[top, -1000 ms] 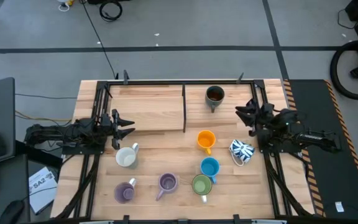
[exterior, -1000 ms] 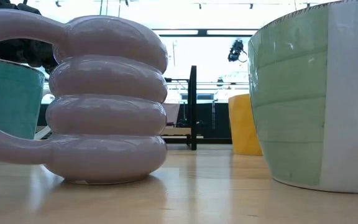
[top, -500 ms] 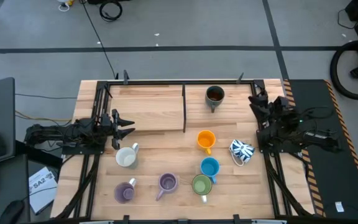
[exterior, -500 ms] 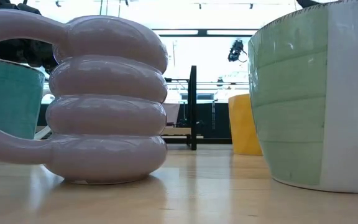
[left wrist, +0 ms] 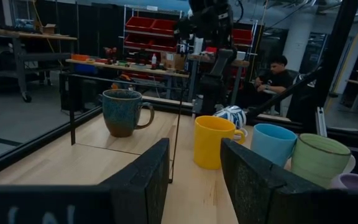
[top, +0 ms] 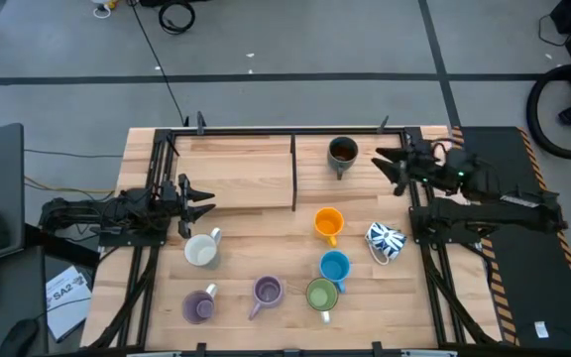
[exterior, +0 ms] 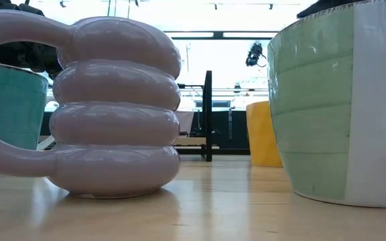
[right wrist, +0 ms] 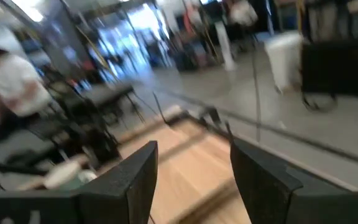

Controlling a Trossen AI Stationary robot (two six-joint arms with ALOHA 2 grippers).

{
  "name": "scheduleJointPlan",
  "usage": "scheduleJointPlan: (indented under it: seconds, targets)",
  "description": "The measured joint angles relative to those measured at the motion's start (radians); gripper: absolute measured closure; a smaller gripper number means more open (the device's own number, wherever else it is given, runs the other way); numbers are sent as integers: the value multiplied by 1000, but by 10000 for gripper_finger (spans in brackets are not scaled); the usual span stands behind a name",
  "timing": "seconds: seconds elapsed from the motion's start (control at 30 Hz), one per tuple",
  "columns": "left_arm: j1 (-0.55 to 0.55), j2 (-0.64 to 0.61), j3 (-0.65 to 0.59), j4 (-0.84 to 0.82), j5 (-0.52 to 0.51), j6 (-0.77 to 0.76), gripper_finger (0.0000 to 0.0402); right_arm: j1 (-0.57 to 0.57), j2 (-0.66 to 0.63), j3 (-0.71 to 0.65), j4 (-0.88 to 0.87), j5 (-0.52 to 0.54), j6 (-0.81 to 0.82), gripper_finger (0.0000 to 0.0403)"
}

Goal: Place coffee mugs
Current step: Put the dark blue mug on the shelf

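Eight coffee mugs are on the wooden table, seven standing on their bases and the blue-patterned one lying on its side. They are dark grey (top: 342, 152), orange (top: 328, 223), white with a blue pattern (top: 386, 240), blue (top: 334, 267), green (top: 321, 295), two purple (top: 267, 292) (top: 198, 306) and white (top: 202, 250). My left gripper (top: 208, 202) is open at the table's left side, just beyond the white mug, with nothing between its fingers (left wrist: 143, 180). My right gripper (top: 385, 164) is open above the table's right side, right of the dark grey mug. It is empty too (right wrist: 194, 168).
A dark upright divider (top: 293, 171) splits the table's far half into two bays; the dark grey mug stands in the right one. Black frame rails (top: 153, 188) run along the table's sides. In the low view a purple mug (exterior: 112, 107) and the green mug (exterior: 340, 100) fill the foreground.
My right gripper has risen and swung toward the table's far edge, ending beside the dark grey mug. All mugs stay where they were.
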Motion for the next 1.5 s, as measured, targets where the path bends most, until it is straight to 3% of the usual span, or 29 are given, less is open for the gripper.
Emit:
scheduleJointPlan:
  seconds: [0.2,0.5,0.87,1.07,1.5]
  targets:
    - [0,0,0,0,0,0,251,0,151,64,-106,57,59,194]
    - [0,0,0,0,0,0,251,-33,347,119,-108,100,173,194]
    - [0,0,0,0,0,0,251,-86,576,238,-116,73,165,195]
    - [0,0,0,0,0,0,251,-105,635,249,-109,73,65,195]
    - [0,0,0,0,0,0,251,-137,742,249,-227,73,367,195]
